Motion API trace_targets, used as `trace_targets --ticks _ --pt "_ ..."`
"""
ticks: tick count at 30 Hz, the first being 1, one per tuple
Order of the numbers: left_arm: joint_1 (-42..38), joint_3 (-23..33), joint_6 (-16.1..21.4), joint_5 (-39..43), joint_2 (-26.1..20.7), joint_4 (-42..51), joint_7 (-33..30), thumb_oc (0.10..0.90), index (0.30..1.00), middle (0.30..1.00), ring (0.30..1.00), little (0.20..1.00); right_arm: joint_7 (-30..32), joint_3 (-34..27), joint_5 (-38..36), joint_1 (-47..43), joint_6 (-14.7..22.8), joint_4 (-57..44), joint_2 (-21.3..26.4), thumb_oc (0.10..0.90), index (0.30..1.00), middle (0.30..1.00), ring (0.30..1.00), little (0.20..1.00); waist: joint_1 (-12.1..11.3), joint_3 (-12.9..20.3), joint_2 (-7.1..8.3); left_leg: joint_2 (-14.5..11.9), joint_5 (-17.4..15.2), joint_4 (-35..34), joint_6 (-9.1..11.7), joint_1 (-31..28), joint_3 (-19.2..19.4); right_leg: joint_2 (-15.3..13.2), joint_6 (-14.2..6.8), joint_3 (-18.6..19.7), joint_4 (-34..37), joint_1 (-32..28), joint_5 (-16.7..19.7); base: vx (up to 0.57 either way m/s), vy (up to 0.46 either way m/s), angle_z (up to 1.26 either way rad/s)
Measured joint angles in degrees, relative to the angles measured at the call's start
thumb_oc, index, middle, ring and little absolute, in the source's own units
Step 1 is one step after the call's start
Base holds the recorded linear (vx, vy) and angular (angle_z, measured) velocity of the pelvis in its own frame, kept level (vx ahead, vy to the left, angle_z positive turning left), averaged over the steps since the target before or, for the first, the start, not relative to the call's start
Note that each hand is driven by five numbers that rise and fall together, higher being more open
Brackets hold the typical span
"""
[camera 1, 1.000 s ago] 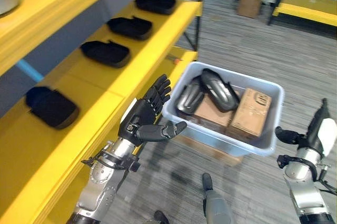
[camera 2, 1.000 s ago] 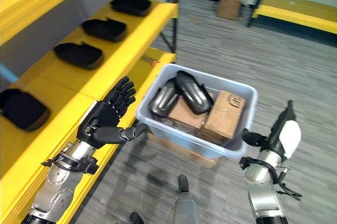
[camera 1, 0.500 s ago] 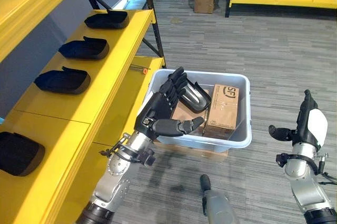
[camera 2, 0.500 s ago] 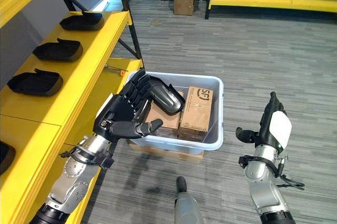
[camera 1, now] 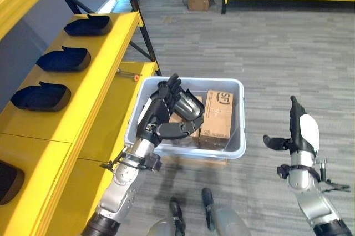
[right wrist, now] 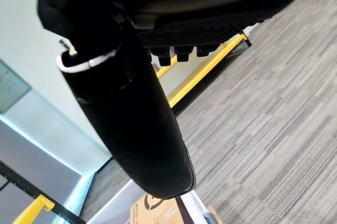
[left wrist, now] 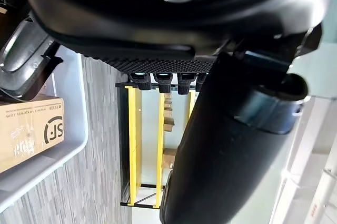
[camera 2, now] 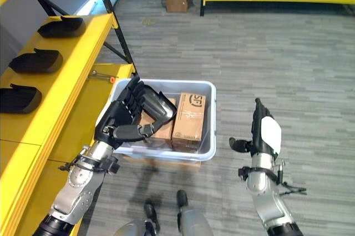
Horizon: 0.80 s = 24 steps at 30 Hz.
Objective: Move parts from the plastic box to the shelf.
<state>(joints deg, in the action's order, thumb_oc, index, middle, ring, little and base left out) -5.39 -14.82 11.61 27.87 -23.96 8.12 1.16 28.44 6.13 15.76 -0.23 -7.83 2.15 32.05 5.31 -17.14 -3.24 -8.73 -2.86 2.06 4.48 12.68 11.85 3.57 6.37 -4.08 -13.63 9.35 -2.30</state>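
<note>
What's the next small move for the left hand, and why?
Probably lower the left hand onto the dark part in the plastic box and close on it. The hand hovers open over the box, holding nothing; the right hand hangs open, off to the side.

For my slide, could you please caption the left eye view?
Left hand open over the plastic box of parts beside the shelf.

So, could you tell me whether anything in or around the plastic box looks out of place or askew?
One small thing: a loose tool with an orange tip lies on the lower yellow shelf beside the plastic box. The dark part leans across the cardboard boxes inside. Nothing looks spilled or damaged.
</note>
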Motion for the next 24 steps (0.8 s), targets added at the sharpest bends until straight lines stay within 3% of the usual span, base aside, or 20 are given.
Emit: trace_targets --ticks 1,2,4,6,7,8,13,20,23,24 --pt "-0.1 0.7 0.7 -0.1 0.3 -0.6 0.6 0.9 1.0 1.0 1.0 1.0 0.1 -0.2 0.0 -0.5 0.2 0.2 0.0 0.9 1.0 1.0 1.0 1.0 0.1 -1.0 -0.58 -1.7 2.3 0.8 1.0 0.8 -1.1 0.9 0.7 0.0 -0.7 -0.8 -2.5 0.22 0.108 -0.56" --pt "0.8 1.2 1.1 -0.1 0.3 -2.0 0.5 0.9 1.0 1.0 1.0 1.0 0.2 0.1 -0.1 -0.4 0.0 0.4 -1.1 0.9 1.0 1.0 1.0 1.0 -0.2 -1.8 1.0 0.5 4.9 1.7 0.8 1.1 -4.5 -0.1 0.4 1.2 -2.4 -0.6 -3.8 0.16 0.105 -0.27" --pt "2.9 1.6 1.2 -0.2 0.1 -2.0 0.5 0.9 1.0 1.0 1.0 1.0 0.1 0.3 -0.1 -0.3 0.4 0.0 -0.5 0.9 1.0 1.0 1.0 1.0 -1.6 -1.8 2.44 4.1 5.6 1.5 0.1 1.1 -5.9 -1.5 -0.6 4.7 -2.1 0.3 -3.0 0.15 0.109 -0.61" --pt "4.7 1.7 1.3 -0.2 0.2 -2.2 0.7 0.9 1.0 1.0 1.0 1.0 -0.5 0.4 -0.2 -0.5 0.4 0.1 0.1 0.9 1.0 1.0 1.0 1.0 -1.2 -1.7 1.04 4.8 7.4 -0.6 -1.7 -2.6 -5.8 -1.1 -2.6 5.6 -1.2 -1.0 -1.9 0.19 0.118 -0.57" --pt "4.9 1.7 1.4 -0.2 0.2 -2.1 0.9 0.9 1.0 1.0 1.0 1.0 -0.6 0.5 -0.2 -0.3 0.4 0.0 0.6 0.9 1.0 1.0 1.0 1.0 -0.9 -1.8 0.21 4.3 10.8 -1.1 -3.7 -4.9 -5.9 -0.1 -3.4 5.6 -1.7 -1.8 -2.7 0.24 0.163 -0.31" --pt "4.1 2.4 1.5 -0.3 0.2 -2.3 1.0 0.9 1.0 1.0 1.0 1.0 -0.6 0.5 -0.2 0.3 0.4 -0.8 0.4 0.9 1.0 1.0 1.0 1.0 -0.9 -2.3 2.02 5.6 10.9 -1.6 -4.5 -6.0 -4.8 -1.7 -4.4 4.8 -2.6 -1.8 -4.2 0.18 0.148 -0.18" --pt "3.1 5.5 1.5 -0.3 0.2 -2.3 1.3 0.9 1.0 1.0 1.0 1.0 -0.6 1.5 -0.2 0.0 0.5 -2.3 0.2 0.9 1.0 1.0 1.0 1.0 -1.1 -2.3 2.1 7.7 10.5 -3.7 -5.3 -7.5 -4.6 -3.8 -6.5 4.4 0.9 -4.4 -4.0 0.1 0.071 0.07" --pt "2.8 6.4 1.5 -0.1 0.1 -1.3 2.2 0.9 1.0 1.0 1.0 1.0 -0.5 2.4 -0.2 -2.4 0.4 -2.3 -0.2 0.9 1.0 1.0 1.0 1.0 -3.8 -2.3 2.17 8.2 10.1 -4.4 -6.1 -7.7 -5.2 -4.2 -7.1 3.4 3.2 -5.4 -3.5 0.03 0.043 0.06" --pt "2.8 6.6 1.5 0.0 0.0 -1.3 3.5 0.9 1.0 1.0 1.0 1.0 -0.5 2.3 -0.3 -4.4 0.4 -2.3 -0.1 0.9 1.0 1.0 1.0 1.0 -4.3 -2.3 2.41 8.1 9.8 -4.4 -6.3 -7.7 -4.8 -4.3 -7.2 1.8 1.9 -4.7 -3.5 0.02 0.057 -0.09" --pt "2.7 6.6 1.5 0.0 -0.2 -1.4 3.8 0.9 1.0 1.0 1.0 1.0 -0.5 2.4 -0.2 -5.6 0.4 -2.2 -0.3 0.9 1.0 1.0 1.0 1.0 -4.5 -2.6 2.8 8.2 8.9 -3.1 -7.2 -7.3 -4.0 -3.9 -8.1 1.4 -3.8 -1.8 -3.8 0.03 0.004 -0.29"
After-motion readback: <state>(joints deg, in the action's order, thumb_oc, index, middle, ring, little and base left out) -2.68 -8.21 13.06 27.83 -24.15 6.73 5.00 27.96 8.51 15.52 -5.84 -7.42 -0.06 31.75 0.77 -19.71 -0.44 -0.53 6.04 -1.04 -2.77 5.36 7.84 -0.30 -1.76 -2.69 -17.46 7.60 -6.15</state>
